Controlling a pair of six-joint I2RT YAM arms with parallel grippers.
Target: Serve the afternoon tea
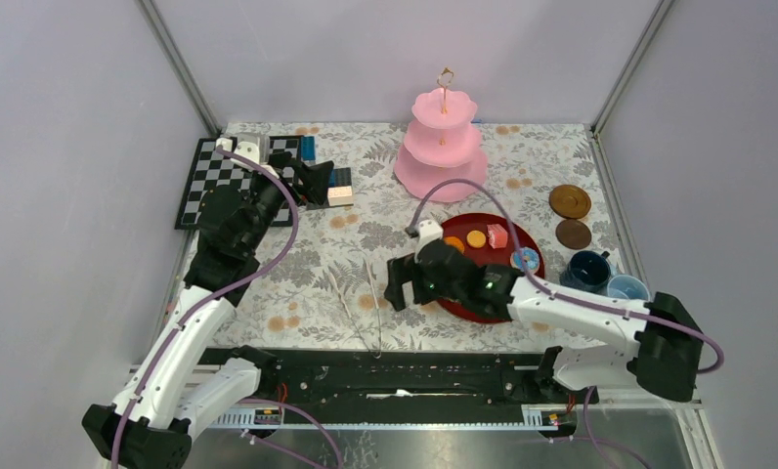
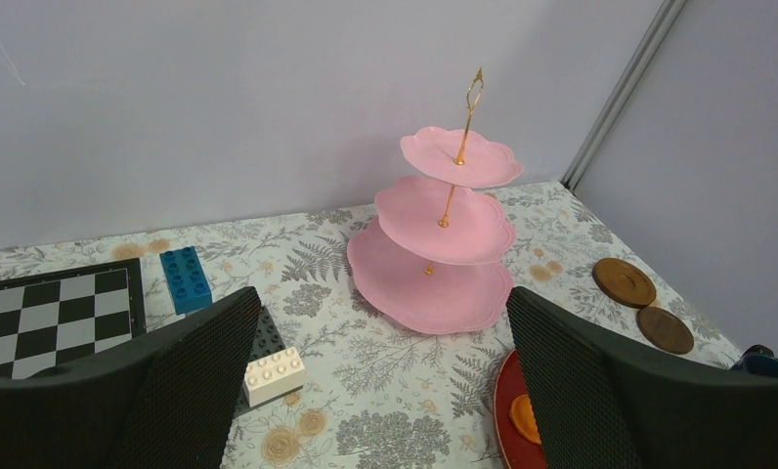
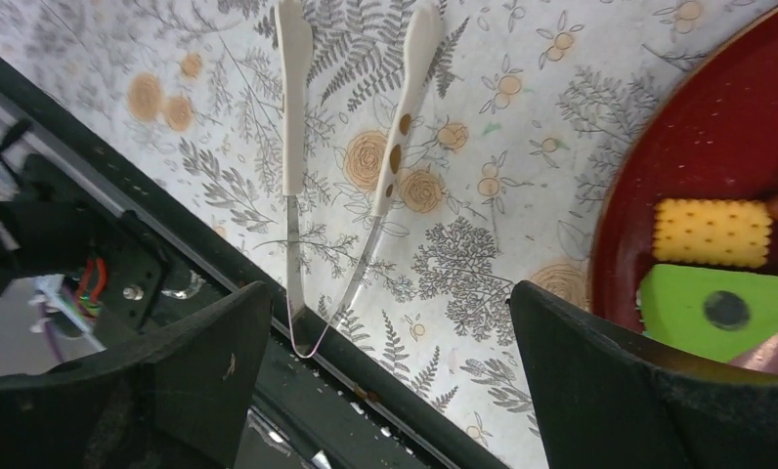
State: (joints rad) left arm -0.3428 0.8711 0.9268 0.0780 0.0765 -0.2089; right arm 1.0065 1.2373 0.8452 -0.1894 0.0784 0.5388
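Note:
The pink three-tier stand (image 1: 442, 147) (image 2: 434, 283) stands empty at the back of the table. Toy sweets lie on the dark red tray (image 1: 463, 305): two orange pieces (image 1: 476, 237), a pink cake piece (image 1: 497, 235) and a blue donut (image 1: 527, 259). The right wrist view shows a yellow biscuit (image 3: 713, 233) and a green wedge (image 3: 717, 308) there. Two blue cups (image 1: 586, 271) and two brown saucers (image 1: 570, 201) sit at the right. My left gripper (image 1: 312, 181) (image 2: 382, 298) hangs open by the bricks. My right gripper (image 1: 397, 283) (image 3: 390, 293) is open and empty, left of the tray.
White tongs (image 1: 366, 303) (image 3: 292, 107) lie on the flowered cloth near the front edge, just left of my right gripper. A chessboard (image 1: 209, 181) (image 2: 53, 318) with a blue brick (image 2: 186, 277) and a white brick (image 2: 274, 375) fills the back left. Grey walls enclose the table.

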